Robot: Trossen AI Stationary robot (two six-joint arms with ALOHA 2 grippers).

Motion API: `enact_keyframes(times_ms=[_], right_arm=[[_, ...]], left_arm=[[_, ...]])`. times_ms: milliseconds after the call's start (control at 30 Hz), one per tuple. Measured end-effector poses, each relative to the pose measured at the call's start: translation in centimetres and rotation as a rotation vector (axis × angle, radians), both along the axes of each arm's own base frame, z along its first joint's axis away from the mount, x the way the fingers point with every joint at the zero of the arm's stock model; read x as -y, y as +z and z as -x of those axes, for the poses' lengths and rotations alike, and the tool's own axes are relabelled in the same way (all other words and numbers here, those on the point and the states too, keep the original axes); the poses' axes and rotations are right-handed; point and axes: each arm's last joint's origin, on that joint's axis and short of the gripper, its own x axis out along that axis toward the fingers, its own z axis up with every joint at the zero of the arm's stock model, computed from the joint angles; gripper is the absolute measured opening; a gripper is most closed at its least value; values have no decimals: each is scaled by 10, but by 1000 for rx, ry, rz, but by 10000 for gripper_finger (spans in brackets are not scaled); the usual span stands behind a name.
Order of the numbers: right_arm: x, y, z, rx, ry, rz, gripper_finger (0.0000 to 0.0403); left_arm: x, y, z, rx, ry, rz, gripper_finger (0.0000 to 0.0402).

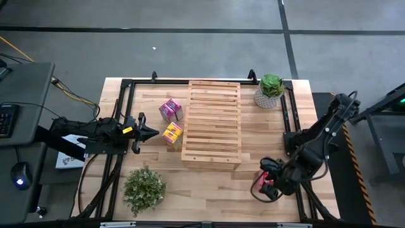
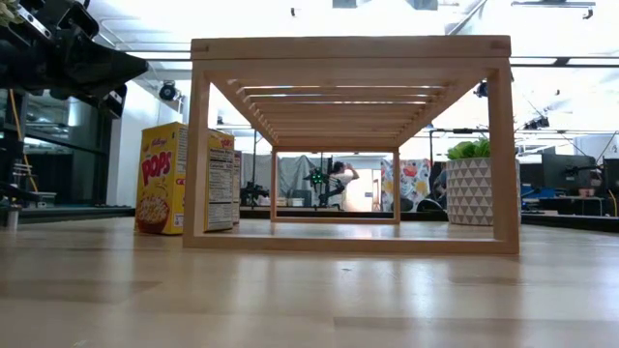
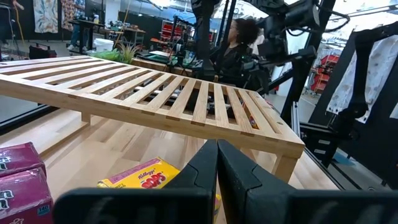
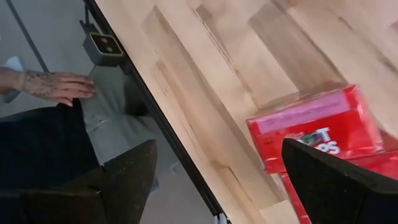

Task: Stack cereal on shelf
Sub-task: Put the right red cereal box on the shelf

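Observation:
A yellow cereal box (image 1: 172, 133) stands at the left side of the slatted wooden shelf (image 1: 212, 120), with a pink box (image 1: 171, 109) just beyond it. My left gripper (image 1: 152, 133) is shut and empty, level, its tips just left of the yellow box (image 3: 143, 177) and pointing at it. The shelf (image 3: 174, 93) lies beyond it. My right gripper (image 1: 266, 183) is open at the near right of the table, over red cereal boxes (image 4: 317, 127) that stand upright on the table. Its fingers stand apart with one box ahead between them; I see no touch.
A potted plant (image 1: 271, 90) stands at the far right corner and a leafy plant (image 1: 144, 189) at the near left. A person's hand (image 4: 56, 86) rests beyond the table's edge near my right gripper. Bare tabletop lies in front of the shelf (image 2: 353, 145).

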Motion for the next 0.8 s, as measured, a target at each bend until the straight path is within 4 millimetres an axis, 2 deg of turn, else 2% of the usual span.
enact_keyframes(times_ms=[467,800], right_arm=[[-10,-21,-9,-96,21,51,336],[-2,-25,-20,-56,8,137,336]], left_arm=[[0,0,0,0,0,0,3],[0,0,0,0,0,0,3]])
